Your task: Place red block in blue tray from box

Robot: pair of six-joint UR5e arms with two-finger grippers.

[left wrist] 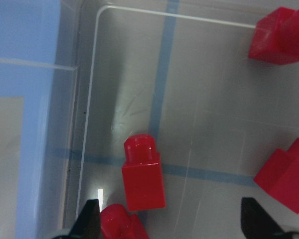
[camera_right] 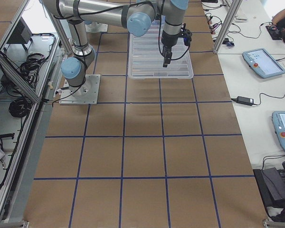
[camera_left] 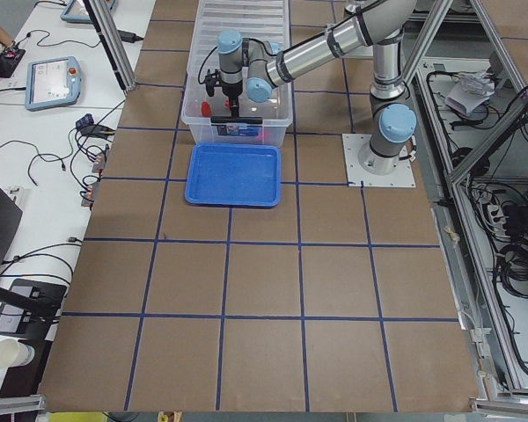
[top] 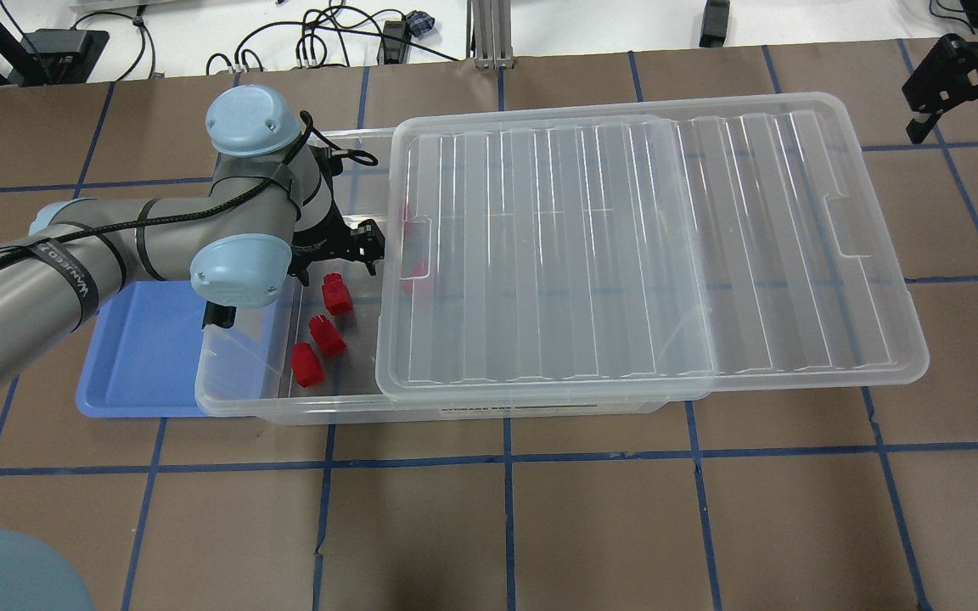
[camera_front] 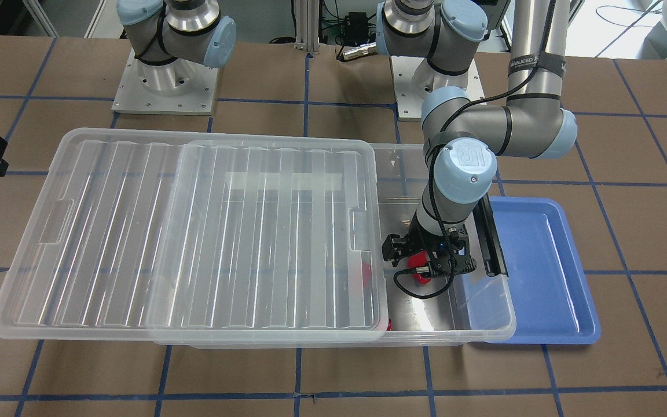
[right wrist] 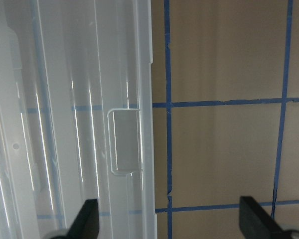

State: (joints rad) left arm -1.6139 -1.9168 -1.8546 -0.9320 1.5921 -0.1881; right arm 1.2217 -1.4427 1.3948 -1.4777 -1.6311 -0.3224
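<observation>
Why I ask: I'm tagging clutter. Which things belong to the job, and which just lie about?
Job: red block, box, its lid, blue tray, left gripper.
Lying about: tablet, paper cup.

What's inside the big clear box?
Several red blocks lie in the uncovered end of the box, with the open left gripper over them. The lid covers the rest; only blurry red shapes show through near its edge.
</observation>
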